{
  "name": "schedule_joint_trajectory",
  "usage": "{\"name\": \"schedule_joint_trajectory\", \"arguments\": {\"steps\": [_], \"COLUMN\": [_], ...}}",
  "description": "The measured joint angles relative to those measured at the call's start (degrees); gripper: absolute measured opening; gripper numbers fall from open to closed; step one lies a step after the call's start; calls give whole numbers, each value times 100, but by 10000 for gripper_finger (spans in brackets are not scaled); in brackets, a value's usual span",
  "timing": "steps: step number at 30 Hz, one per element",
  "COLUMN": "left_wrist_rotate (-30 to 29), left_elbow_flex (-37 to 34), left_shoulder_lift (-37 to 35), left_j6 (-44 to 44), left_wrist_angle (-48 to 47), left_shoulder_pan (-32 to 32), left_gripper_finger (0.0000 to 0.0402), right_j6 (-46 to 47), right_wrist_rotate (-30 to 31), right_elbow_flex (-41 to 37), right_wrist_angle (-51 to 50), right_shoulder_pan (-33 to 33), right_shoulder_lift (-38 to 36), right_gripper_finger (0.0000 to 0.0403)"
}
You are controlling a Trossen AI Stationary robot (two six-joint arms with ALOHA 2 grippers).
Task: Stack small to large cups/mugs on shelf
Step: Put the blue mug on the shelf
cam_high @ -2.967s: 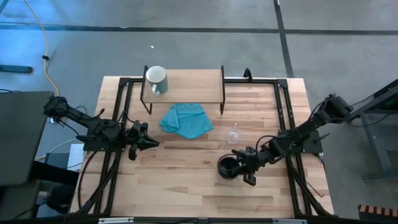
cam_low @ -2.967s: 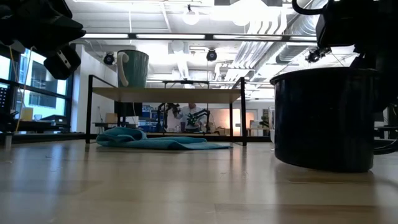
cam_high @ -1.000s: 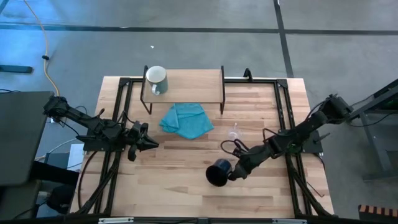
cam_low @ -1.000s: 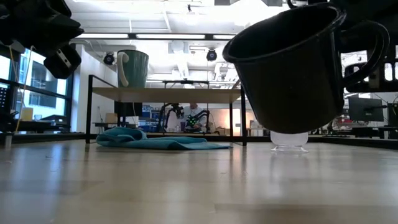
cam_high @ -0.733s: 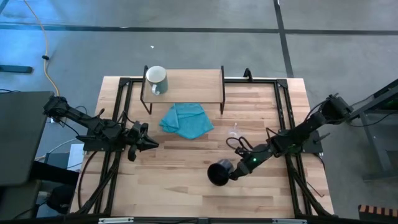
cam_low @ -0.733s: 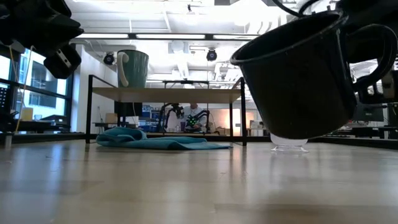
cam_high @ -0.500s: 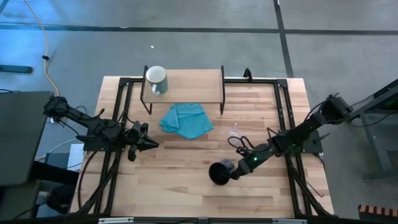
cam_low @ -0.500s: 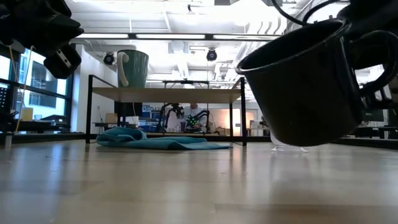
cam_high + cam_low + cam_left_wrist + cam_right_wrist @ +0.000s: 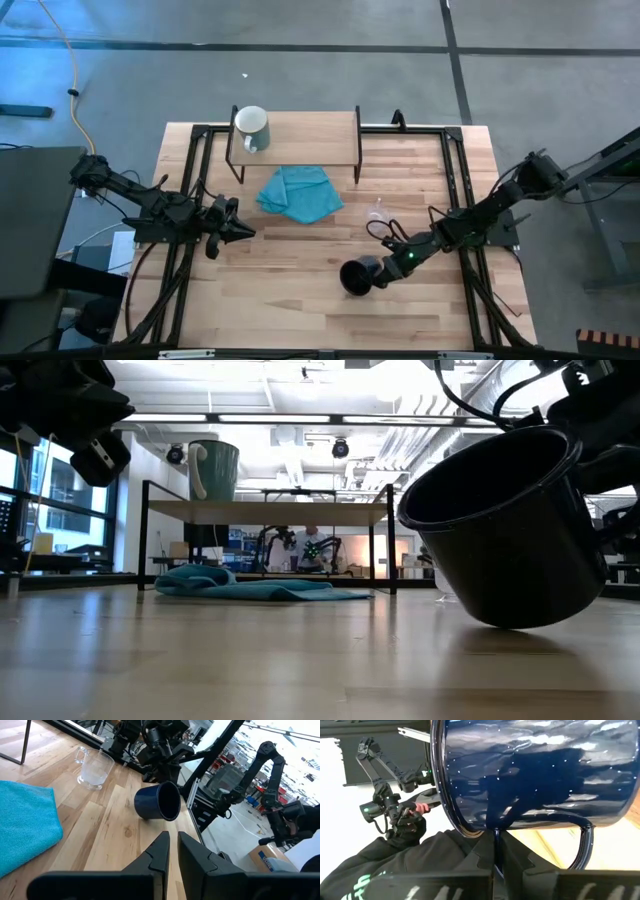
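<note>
The black mug (image 9: 356, 275) is tilted at the table's near middle, its mouth toward the left edge; it also shows in the low view (image 9: 510, 530) and the left wrist view (image 9: 159, 801). My right gripper (image 9: 381, 268) is shut on it from the right. The clear glass cup (image 9: 376, 213) stands on its base on the table just beyond. The pale mug (image 9: 251, 127) stands on the left end of the wooden shelf (image 9: 310, 140). My left gripper (image 9: 245, 228) hangs shut and empty at the left. My right gripper holds the black mug by its handle, near the rim (image 9: 475, 832), pinched between the two fingers (image 9: 517, 855). The fingers come from the table's right side, slanting down. The mug is tipped, its lower base edge (image 9: 520, 622) at the tabletop; whether it touches, I cannot tell.
A teal cloth (image 9: 298, 193) lies crumpled on the table in front of the shelf. Black metal frames (image 9: 455, 190) run along the table's left and right sides. Bare wood lies between the two grippers.
My right gripper has gone up, then partly back down and a little toward the table's right edge with the black mug. The mug, lifted clear a second ago, is now tipped further and down at the tabletop.
</note>
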Motion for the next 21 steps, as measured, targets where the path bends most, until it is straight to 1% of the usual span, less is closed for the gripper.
{"name": "schedule_joint_trajectory", "arguments": {"steps": [7, 11, 21], "left_wrist_rotate": [0, 0, -2], "left_elbow_flex": [0, 0, 0], "left_shoulder_lift": [0, 0, 0], "left_j6": [2, 2, 2], "left_wrist_angle": [0, 0, -2], "left_shoulder_pan": [2, 2, 2], "left_gripper_finger": [26, 26, 26], "right_j6": [7, 8, 86], "right_wrist_rotate": [2, 119, 135], "right_elbow_flex": [2, -9, -9], "right_wrist_angle": [-9, 208, 453], "right_shoulder_pan": [0, 0, 0], "right_shoulder_lift": [1, 15, 15], "right_gripper_finger": [0, 0, 0]}}
